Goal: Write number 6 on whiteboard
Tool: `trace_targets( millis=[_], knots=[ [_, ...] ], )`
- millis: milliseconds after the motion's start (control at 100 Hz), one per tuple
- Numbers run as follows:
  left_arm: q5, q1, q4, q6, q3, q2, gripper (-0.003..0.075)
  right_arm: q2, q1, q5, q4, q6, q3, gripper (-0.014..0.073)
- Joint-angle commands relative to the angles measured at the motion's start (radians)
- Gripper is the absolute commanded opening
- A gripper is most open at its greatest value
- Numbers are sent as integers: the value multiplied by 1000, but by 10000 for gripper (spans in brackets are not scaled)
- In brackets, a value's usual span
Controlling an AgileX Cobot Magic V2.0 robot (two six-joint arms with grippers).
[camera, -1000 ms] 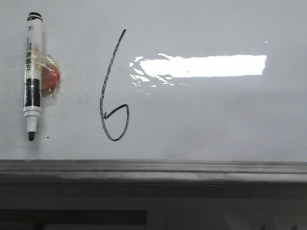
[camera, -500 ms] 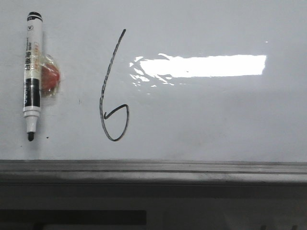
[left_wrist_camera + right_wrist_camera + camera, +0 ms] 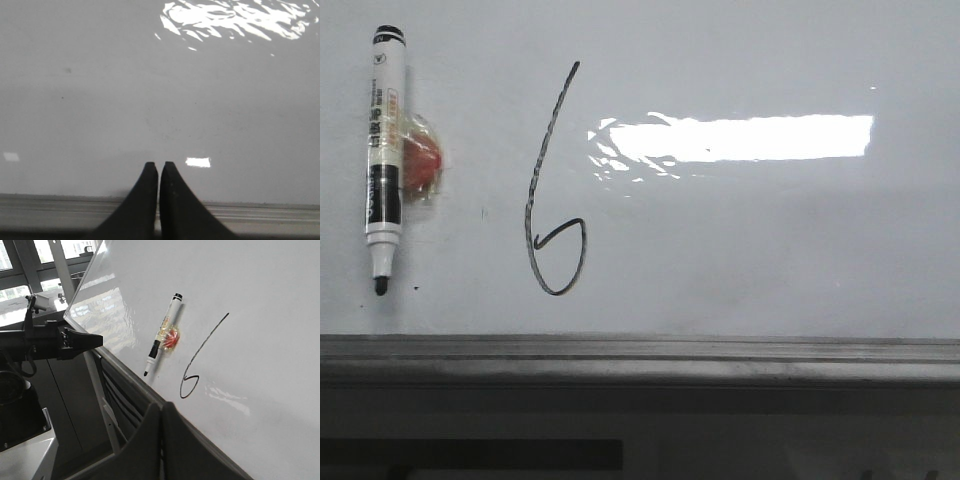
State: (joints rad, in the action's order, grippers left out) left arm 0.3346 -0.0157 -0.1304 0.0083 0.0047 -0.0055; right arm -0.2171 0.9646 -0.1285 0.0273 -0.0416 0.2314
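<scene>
The whiteboard (image 3: 770,250) fills the front view, with a bright rectangular glare. The number 6 (image 3: 555,185) is drawn on it in thin black line, with a long slanted stem and a small pointed loop. A black-and-white marker (image 3: 382,150) hangs tip down on the board to the left of the digit, on a red holder (image 3: 423,165). My left gripper (image 3: 159,166) is shut and empty, close to a bare part of the whiteboard (image 3: 100,100). My right gripper (image 3: 161,406) is shut and empty, set back from the number 6 (image 3: 200,360) and the marker (image 3: 162,335). Neither gripper shows in the front view.
A grey metal edge rail (image 3: 640,355) runs under the board, with a dark panel (image 3: 470,455) below it. In the right wrist view my left arm (image 3: 50,342) reaches toward the board's edge, with windows behind it and a white base (image 3: 25,455) below.
The whole front picture has shifted a few pixels to the left. The marker and the digit keep their places on the board.
</scene>
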Motion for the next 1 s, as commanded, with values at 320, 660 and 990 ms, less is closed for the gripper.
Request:
trace_targets(
  millis=[320, 660, 990],
  knots=[
    [-40, 4, 40, -109, 45, -31, -19, -3, -4, 79, -12, 10, 27, -67],
    [-40, 4, 40, -109, 45, -31, -19, -3, -4, 79, -12, 10, 27, -67],
    [-40, 4, 40, -109, 45, -31, -19, -2, -9, 87, -12, 10, -3, -67]
  ],
)
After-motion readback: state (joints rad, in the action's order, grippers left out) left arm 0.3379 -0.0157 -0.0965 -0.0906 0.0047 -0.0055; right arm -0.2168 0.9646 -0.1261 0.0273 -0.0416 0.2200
